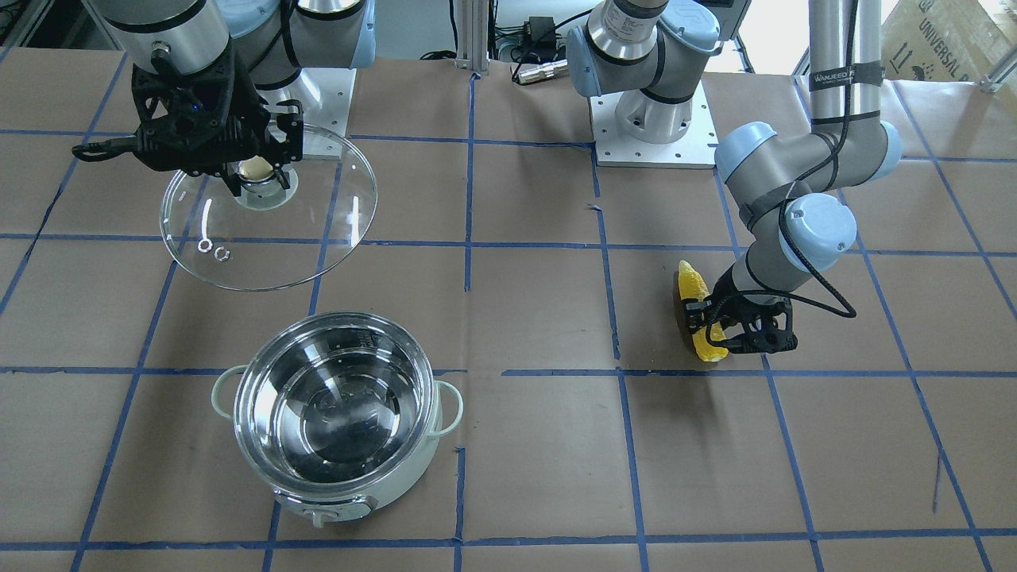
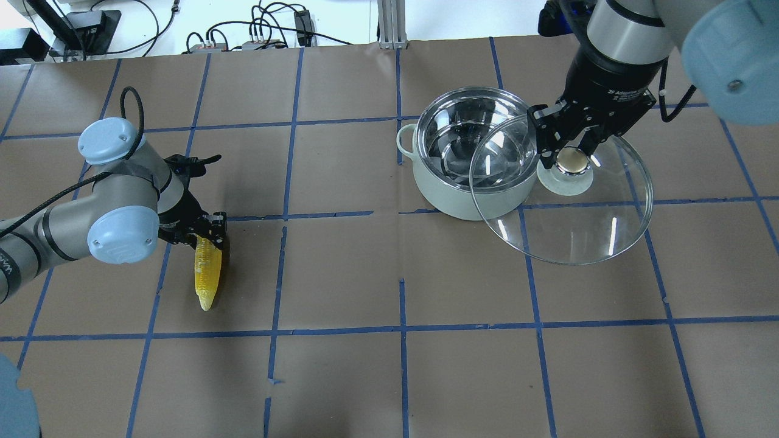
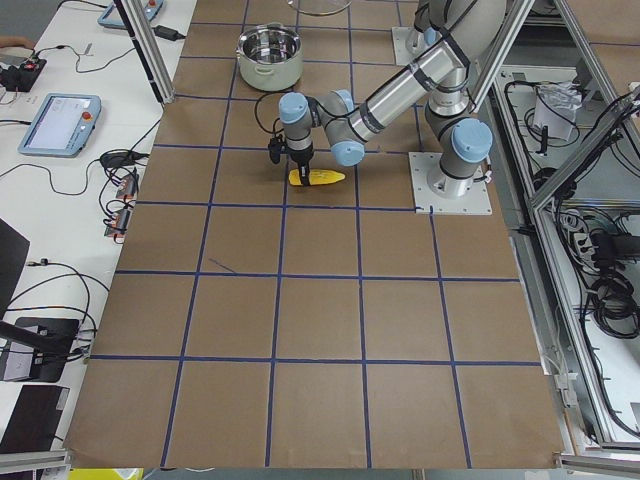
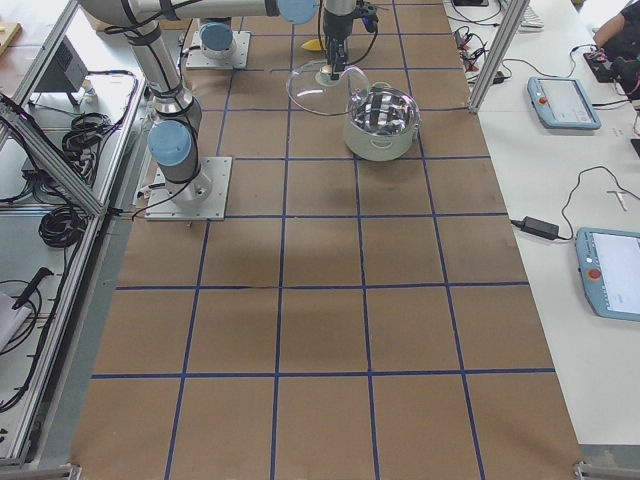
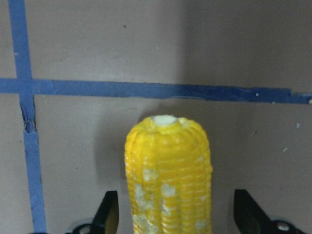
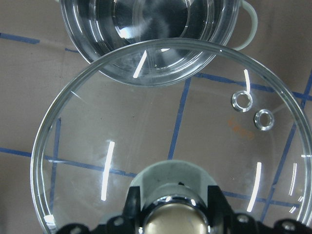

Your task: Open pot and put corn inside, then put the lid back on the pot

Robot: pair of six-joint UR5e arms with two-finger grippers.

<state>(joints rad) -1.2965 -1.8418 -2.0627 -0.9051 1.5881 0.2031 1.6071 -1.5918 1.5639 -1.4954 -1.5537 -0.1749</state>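
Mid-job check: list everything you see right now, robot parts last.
Table: 1, brown with blue grid, under everything.
Pot: 1, pale green and steel, open and empty, robot's right side.
Lid: 1, clear glass, off the pot, held by its knob.
Corn: 1, yellow, lying on the table, robot's left side.
Cables: several, black, beyond the table's far edge.
Tablets: at least two, blue-edged, beside the table.
Left gripper: 1, black, open astride the corn.
Right gripper: 1, black, shut on the knob.
Arms: 2, grey with blue joints: left arm, right arm.
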